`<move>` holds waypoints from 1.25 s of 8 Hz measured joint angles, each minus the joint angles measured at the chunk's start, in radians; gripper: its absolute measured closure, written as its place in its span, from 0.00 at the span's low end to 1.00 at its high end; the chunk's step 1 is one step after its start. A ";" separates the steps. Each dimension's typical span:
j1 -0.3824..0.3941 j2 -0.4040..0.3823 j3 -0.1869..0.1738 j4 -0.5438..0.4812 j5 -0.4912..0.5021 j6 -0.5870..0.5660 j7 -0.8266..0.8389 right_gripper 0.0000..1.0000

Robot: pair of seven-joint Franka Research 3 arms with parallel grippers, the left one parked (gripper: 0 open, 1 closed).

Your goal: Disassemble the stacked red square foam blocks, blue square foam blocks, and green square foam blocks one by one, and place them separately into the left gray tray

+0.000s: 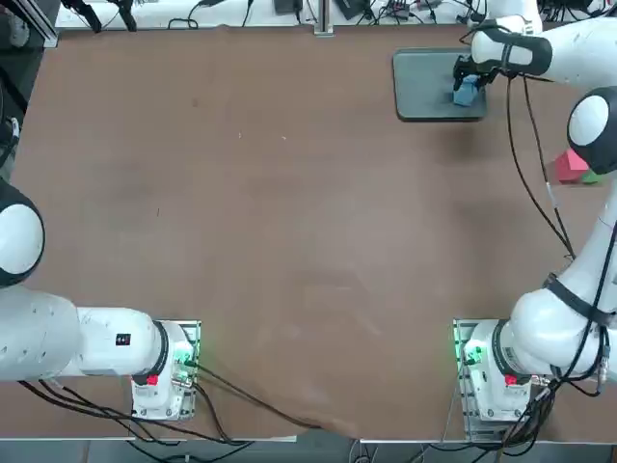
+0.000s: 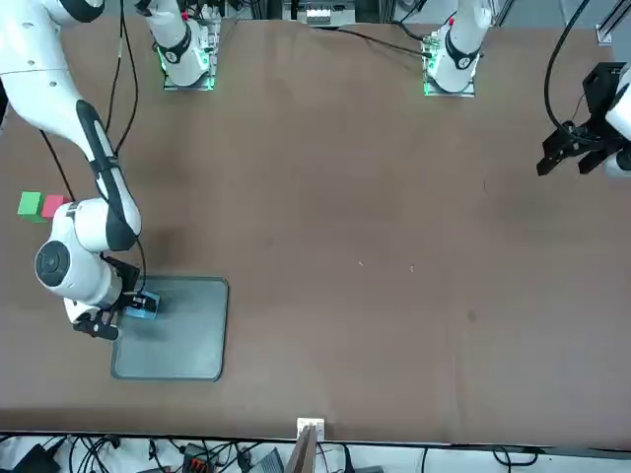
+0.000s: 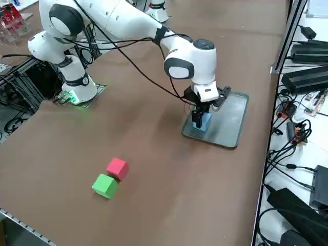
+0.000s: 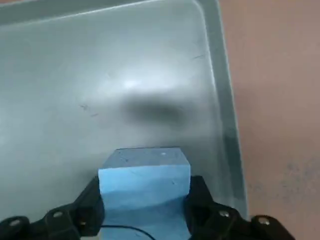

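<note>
The light-blue foam block (image 4: 145, 172) rests on the floor of the dark-gray tray (image 4: 100, 75), near its rim. My right gripper (image 4: 145, 205) is shut on the block, one finger against each side. The same gripper (image 3: 200, 117) stands over the blue block (image 3: 201, 123) at the near end of the tray (image 3: 230, 120) in the right side view. The red block (image 3: 117, 167) and green block (image 3: 105, 185) sit side by side on the table, touching, well away from the tray. From overhead, the red block (image 1: 571, 164) shows beside my arm.
Cables and power bricks (image 3: 307, 77) lie beyond the table's edge next to the tray. The right arm's base (image 1: 487, 371) stands at the near edge. My own arm reaches over the red and green blocks in the top view.
</note>
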State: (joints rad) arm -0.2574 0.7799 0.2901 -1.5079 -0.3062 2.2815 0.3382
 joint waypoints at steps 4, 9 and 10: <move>0.001 -0.005 0.000 0.007 -0.002 -0.011 -0.004 0.00; -0.001 -0.270 0.044 0.056 0.007 -0.359 0.002 0.00; -0.039 -0.318 0.037 0.052 0.043 -0.436 0.023 0.00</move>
State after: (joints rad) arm -0.2965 0.4623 0.3266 -1.4555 -0.2631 1.8457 0.3616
